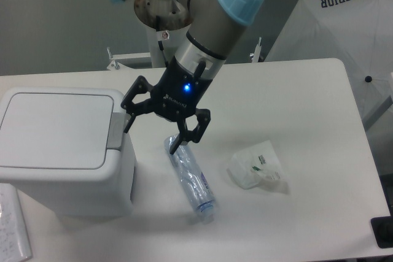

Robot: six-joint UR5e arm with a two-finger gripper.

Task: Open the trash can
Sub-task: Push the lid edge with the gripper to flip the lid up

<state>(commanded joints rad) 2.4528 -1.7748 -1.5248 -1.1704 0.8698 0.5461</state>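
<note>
The boxy white trash can [61, 151], lid flat, stands lower left. Right of it lie a clear bottle [192, 179] and, perhaps, crumpled plastic [256, 165]. The gripper [152, 131] hangs beside its tab [116, 129], jaws spread, holding nothing.

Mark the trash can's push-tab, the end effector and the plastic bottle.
push-tab [116, 128]: fixed camera, middle of the grey tab.
end effector [153, 132]: fixed camera, midway between fingertips.
plastic bottle [193, 179]: fixed camera, mid-body.
</note>
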